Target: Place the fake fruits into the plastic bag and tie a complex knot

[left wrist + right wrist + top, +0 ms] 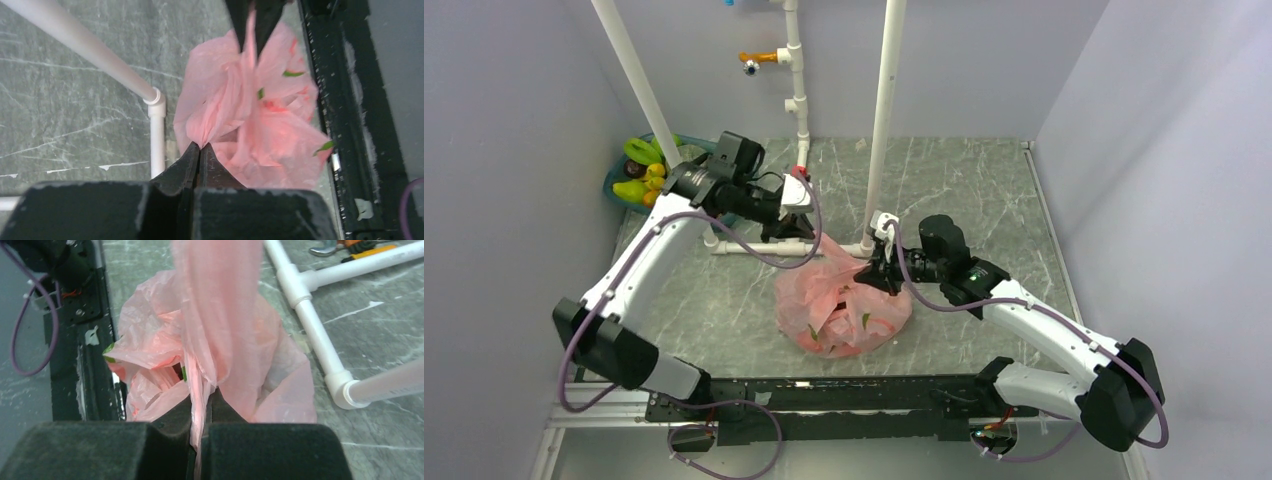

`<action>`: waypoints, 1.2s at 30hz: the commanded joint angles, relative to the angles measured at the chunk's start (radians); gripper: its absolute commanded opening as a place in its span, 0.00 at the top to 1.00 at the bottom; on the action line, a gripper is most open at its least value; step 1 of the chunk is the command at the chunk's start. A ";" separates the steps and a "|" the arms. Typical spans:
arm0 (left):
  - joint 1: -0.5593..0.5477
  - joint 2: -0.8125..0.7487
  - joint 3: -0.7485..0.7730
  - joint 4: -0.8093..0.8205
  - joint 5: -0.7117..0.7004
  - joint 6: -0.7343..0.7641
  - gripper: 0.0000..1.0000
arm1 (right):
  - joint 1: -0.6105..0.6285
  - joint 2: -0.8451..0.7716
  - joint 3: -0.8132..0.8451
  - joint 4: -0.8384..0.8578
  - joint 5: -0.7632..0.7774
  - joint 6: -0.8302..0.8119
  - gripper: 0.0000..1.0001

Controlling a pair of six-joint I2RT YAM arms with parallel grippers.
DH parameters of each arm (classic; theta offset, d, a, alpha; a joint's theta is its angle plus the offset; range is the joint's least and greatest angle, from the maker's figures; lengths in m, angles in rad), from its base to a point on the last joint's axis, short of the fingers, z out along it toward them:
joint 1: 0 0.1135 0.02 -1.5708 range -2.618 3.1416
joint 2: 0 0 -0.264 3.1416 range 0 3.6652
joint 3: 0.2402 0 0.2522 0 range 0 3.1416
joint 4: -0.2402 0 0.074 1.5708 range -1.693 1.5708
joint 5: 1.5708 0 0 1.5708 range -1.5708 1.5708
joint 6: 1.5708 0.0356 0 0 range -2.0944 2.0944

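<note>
Left hand (200, 149) at 11 o'clock, right hand (201, 407) at 1 — both pinched shut on plastic bag (849, 315) film, likely tensioning tails for knotting.

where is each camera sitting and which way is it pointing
top external: above and behind the robot, looking down on the table; left arm and right arm show.
left wrist: on the left arm, looking past its shut left end effector at the plastic bag.
right wrist: on the right arm, looking past its right end effector, shut on bag film.
shared: both wrist views show the bag, white pipe frame and black rail.
</note>
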 commanded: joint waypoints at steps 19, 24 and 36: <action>-0.467 -0.132 -0.609 0.707 -0.828 -0.913 1.00 | -0.002 -0.038 0.029 0.089 0.194 0.287 1.00; -0.423 -0.157 -0.711 0.915 -0.886 -1.005 1.00 | 0.006 -0.078 -0.017 0.109 0.107 0.336 1.00; -0.313 -0.193 -0.834 1.292 -0.455 -1.235 1.00 | 0.079 0.046 0.032 0.306 0.037 0.414 1.00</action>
